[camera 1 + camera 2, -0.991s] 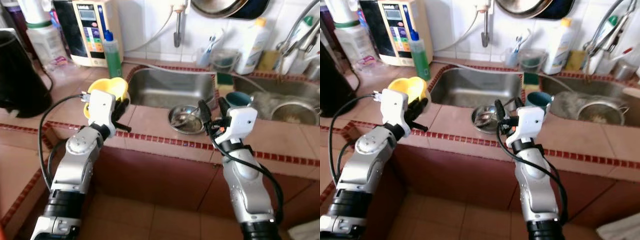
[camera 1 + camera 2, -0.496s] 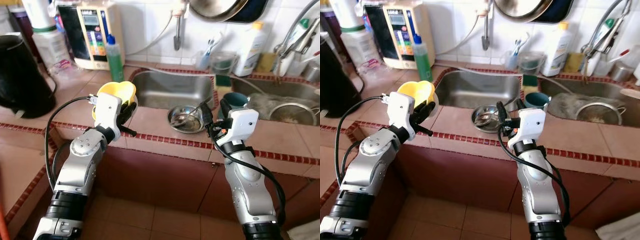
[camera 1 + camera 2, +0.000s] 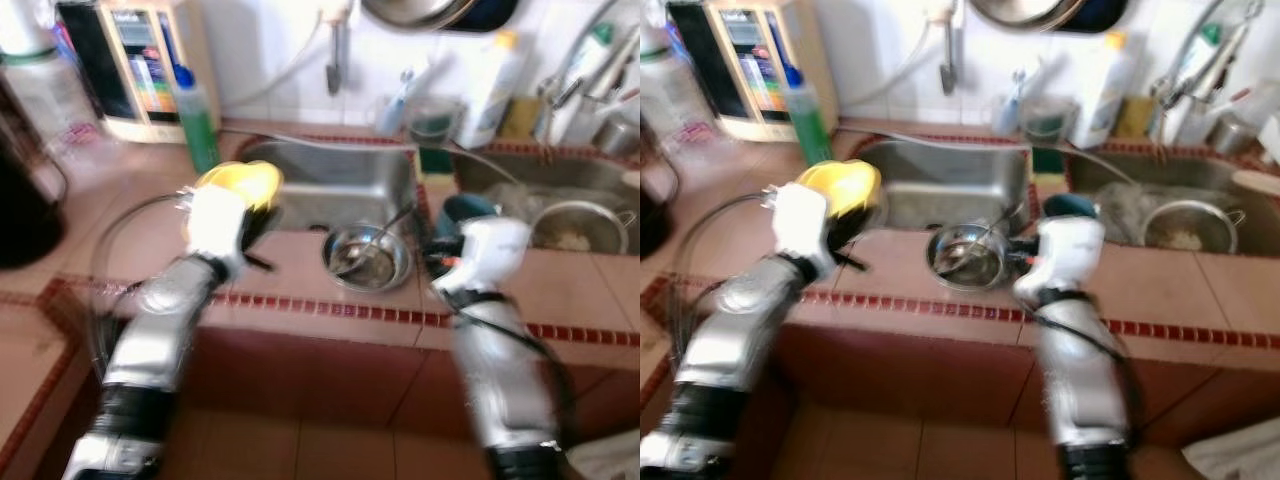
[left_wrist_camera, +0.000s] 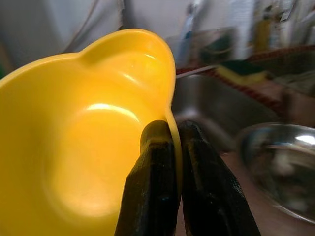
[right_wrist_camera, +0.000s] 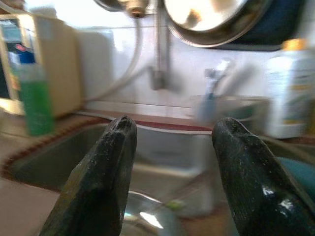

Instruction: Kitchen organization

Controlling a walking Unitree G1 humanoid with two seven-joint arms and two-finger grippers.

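A yellow bowl (image 3: pixel 243 180) is held above the counter at the sink's left corner; my left gripper (image 4: pixel 172 132) is shut on its rim, one finger inside and one outside. A steel bowl (image 3: pixel 367 258) with a spoon in it sits on the tiled ledge in front of the sink (image 3: pixel 340 180). To its right my right gripper (image 5: pixel 170 132) is open and holds nothing, pointing toward the sink and back wall. A teal cup (image 3: pixel 465 208) stands just behind that gripper. The eye views are blurred.
A green bottle (image 3: pixel 195 120) and a water purifier (image 3: pixel 140 65) stand at the back left, a black kettle (image 3: pixel 20 210) at the far left. The right basin holds a metal strainer (image 3: pixel 580 225). Bottles and a tap line the back wall.
The head camera has shifted and the picture has blurred. My left gripper has carried the yellow bowl a little closer to the sink and steel bowl. The right gripper stays open.
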